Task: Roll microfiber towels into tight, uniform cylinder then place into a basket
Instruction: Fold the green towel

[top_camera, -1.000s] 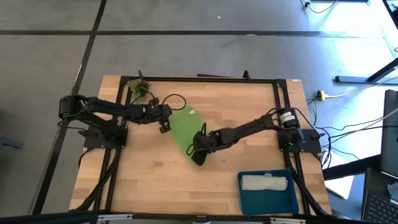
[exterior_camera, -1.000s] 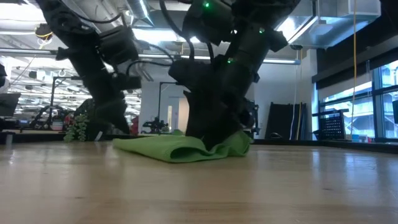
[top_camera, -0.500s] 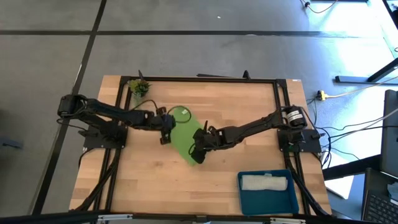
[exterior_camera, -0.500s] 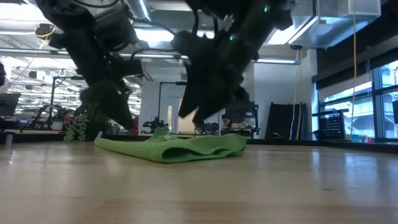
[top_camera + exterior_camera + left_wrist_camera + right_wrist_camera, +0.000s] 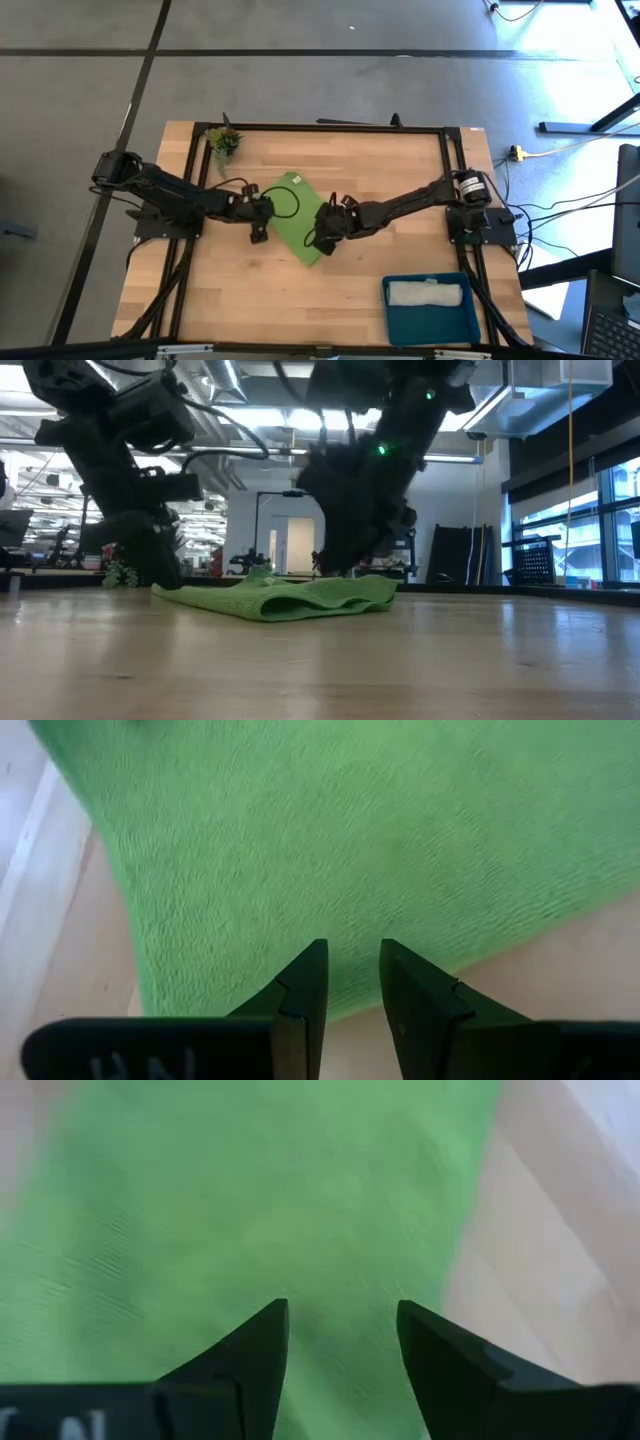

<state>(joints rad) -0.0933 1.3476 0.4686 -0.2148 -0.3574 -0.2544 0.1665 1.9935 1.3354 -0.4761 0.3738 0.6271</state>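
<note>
From my screens, the green towel (image 5: 350,840) runs past both wrist pictures' edges, and the right gripper (image 5: 322,233) probably covers part of its edge from above.

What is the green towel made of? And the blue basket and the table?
The green towel looks like soft fuzzy cloth: the left wrist view shows a fine ribbed nap, and it sags in folds. The blue basket seems smooth plastic, with thin, even walls. The table looks like pale wood, with plank lines and grain.
</note>
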